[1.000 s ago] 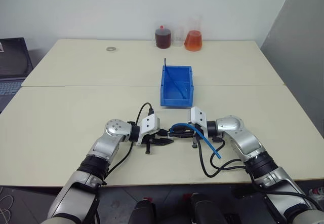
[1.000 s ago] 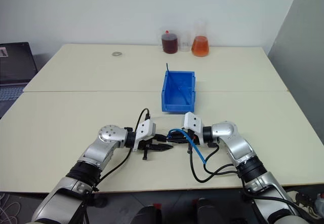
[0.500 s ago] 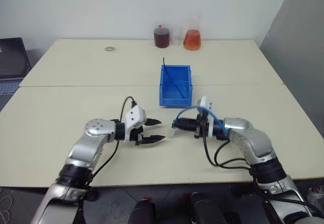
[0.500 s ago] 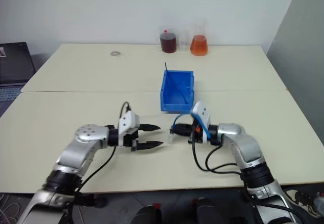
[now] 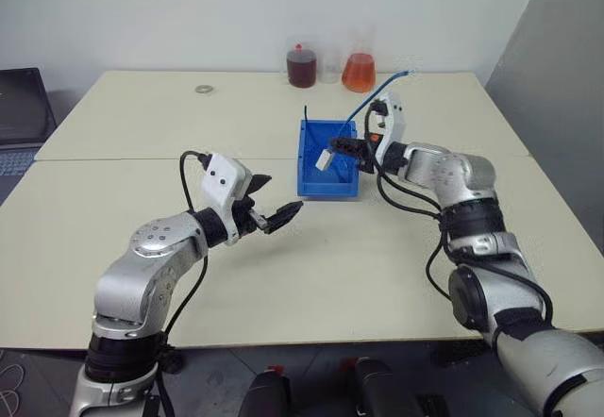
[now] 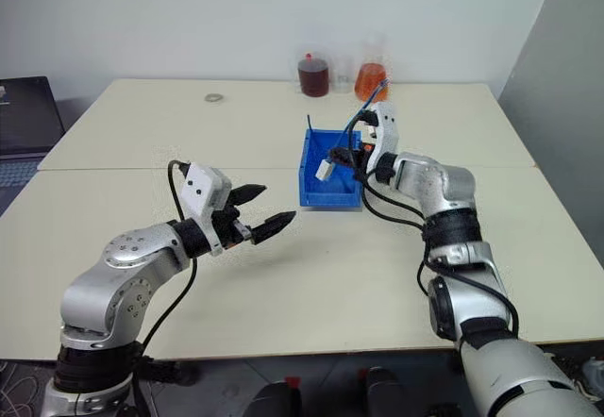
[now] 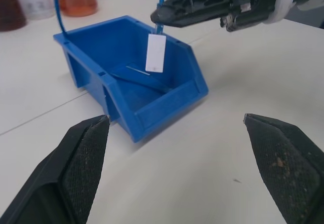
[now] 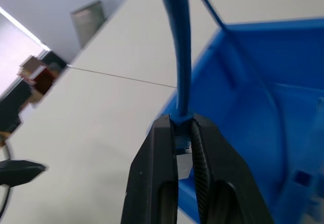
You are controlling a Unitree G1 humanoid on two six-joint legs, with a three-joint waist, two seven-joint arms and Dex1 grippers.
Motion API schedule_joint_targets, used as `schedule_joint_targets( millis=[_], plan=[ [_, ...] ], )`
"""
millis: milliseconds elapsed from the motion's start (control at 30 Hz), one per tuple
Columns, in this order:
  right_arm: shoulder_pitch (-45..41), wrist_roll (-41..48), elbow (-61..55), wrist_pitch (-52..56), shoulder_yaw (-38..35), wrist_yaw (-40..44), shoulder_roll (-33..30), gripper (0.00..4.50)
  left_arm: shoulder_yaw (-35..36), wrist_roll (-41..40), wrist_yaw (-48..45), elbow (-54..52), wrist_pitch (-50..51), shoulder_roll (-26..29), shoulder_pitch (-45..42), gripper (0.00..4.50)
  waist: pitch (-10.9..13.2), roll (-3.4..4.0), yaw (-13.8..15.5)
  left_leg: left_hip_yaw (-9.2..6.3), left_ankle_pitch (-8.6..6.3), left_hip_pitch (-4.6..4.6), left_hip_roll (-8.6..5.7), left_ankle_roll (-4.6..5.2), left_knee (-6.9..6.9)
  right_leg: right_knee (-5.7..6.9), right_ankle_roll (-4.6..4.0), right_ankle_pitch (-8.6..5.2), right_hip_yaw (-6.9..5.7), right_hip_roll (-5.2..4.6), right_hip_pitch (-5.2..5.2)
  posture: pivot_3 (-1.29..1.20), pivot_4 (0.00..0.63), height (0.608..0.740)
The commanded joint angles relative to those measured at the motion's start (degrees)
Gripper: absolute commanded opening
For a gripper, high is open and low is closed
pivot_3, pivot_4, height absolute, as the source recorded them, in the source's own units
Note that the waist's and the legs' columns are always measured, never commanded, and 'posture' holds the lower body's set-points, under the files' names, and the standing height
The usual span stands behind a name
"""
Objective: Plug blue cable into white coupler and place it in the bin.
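Observation:
My right gripper (image 5: 338,143) is shut on the blue cable (image 5: 382,85) just behind its plug end. The white coupler (image 5: 324,160) hangs from that end over the open top of the bin (image 5: 327,189). The cable arcs up and back over the right wrist. In the left wrist view the coupler (image 7: 155,53) dangles inside the bin's rim (image 7: 167,100), clear of the floor. In the right wrist view the fingers pinch the cable (image 8: 179,57). My left gripper (image 5: 285,192) is open and empty above the table, short of the bin and to its left.
A thin dark-blue strand (image 5: 321,148) lies in the bin and sticks up past its far corner. Two flasks, one dark red (image 5: 301,66) and one orange (image 5: 360,71), stand at the table's far edge. A grey ring (image 5: 203,89) lies far left, and a laptop (image 5: 19,106) sits beyond the table's left side.
My right gripper rose and moved forward, carrying the cable and coupler from near the table's front to over the bin. My left gripper let go, opened wide and lifted away to the left.

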Motion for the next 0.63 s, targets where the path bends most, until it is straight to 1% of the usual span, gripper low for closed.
schedule_joint_targets(
  millis=[33, 167, 233, 367, 433, 467, 533, 600, 633],
  plan=[
    [-6.9, -2.6, 11.3, -8.2, -1.7, 0.9, 0.3, 1.15, -0.5, 0.0, 3.0, -2.7, 0.1, -1.4, 0.5, 4.5, 0.0, 0.0, 0.0, -0.01, 0.0, -0.02, 0.01, 0.0, -0.02, 0.01, -0.01, 0.0, -0.02, 0.0, -0.02, 0.0, 0.15, 0.74],
    [-10.0, -4.6, 17.1, -13.0, -2.0, 2.1, -0.2, 2.11, -1.3, -0.2, 4.2, -3.3, -0.1, -2.2, 0.4, 4.5, 0.0, 0.0, 0.0, -0.07, 0.0, -0.17, 0.02, -0.01, -0.09, -0.02, -0.02, 0.0, -0.06, 0.0, -0.11, 0.0, 0.15, 0.74],
    [-10.4, -5.1, 18.0, -13.7, -2.1, 3.3, -0.7, 2.71, -1.5, -0.2, 4.7, -3.2, -0.3, -2.3, 0.6, 4.5, 0.0, 0.0, 0.0, -0.06, -0.01, -0.21, 0.01, -0.02, -0.08, -0.04, -0.02, 0.0, -0.06, -0.03, -0.13, 0.0, 0.15, 0.74],
    [-9.6, -6.9, 15.8, -14.3, -1.8, 3.3, -2.2, 3.69, -0.6, -0.6, 6.2, -2.0, 0.9, -2.5, 0.0, 4.5, 0.0, 0.0, 0.1, -0.08, -0.01, -0.25, -0.03, -0.02, -0.05, -0.05, -0.02, 0.0, -0.09, -0.07, -0.13, 0.0, 0.15, 0.74],
    [-8.3, -7.5, 13.0, -14.1, -1.5, 3.5, -3.1, 4.11, 0.4, -1.2, 7.0, -1.7, 1.6, -2.6, -0.3, 4.5, 0.0, 0.0, 0.1, -0.09, -0.01, -0.25, -0.03, -0.02, -0.05, -0.04, -0.02, 0.0, -0.09, -0.07, -0.13, 0.0, 0.15, 0.74],
    [-5.6, -8.1, 8.0, -14.4, -0.7, 4.0, -4.2, 4.4, 0.8, -1.0, 7.5, -1.2, 1.7, -2.4, -0.7, 4.5, 0.0, 0.0, 0.1, -0.09, -0.01, -0.24, -0.03, -0.02, -0.04, -0.03, -0.02, 0.0, -0.1, -0.07, -0.13, 0.0, 0.15, 0.74],
    [-1.0, -8.9, -0.6, -14.1, 0.4, 4.5, -5.6, 4.4, 1.2, -0.7, 8.0, -0.7, 1.7, -1.9, -1.0, 4.5, 0.0, 0.0, 0.3, -0.14, -0.01, -0.26, -0.03, -0.02, -0.05, -0.05, -0.02, 0.0, -0.15, -0.06, -0.11, 0.0, 0.15, 0.74],
    [9.2, -7.9, -18.1, -12.7, 0.4, 3.1, -6.6, 4.4, 2.3, -0.9, 8.6, -0.4, 0.9, -2.2, -0.8, 4.5, 0.0, 0.0, 0.5, -0.19, -0.01, -0.31, -0.03, -0.02, -0.03, -0.07, -0.01, 0.0, -0.17, -0.06, -0.12, 0.0, 0.15, 0.74],
    [12.8, -7.3, -24.5, -11.8, 0.3, 2.2, -6.7, 4.4, 2.8, -1.1, 8.6, -0.4, 0.6, -2.3, -0.6, 4.5, 0.0, 0.0, 0.5, -0.23, -0.01, -0.34, -0.03, -0.03, -0.06, -0.14, -0.01, 0.0, -0.21, -0.07, -0.1, 0.0, 0.15, 0.74]
  ],
)
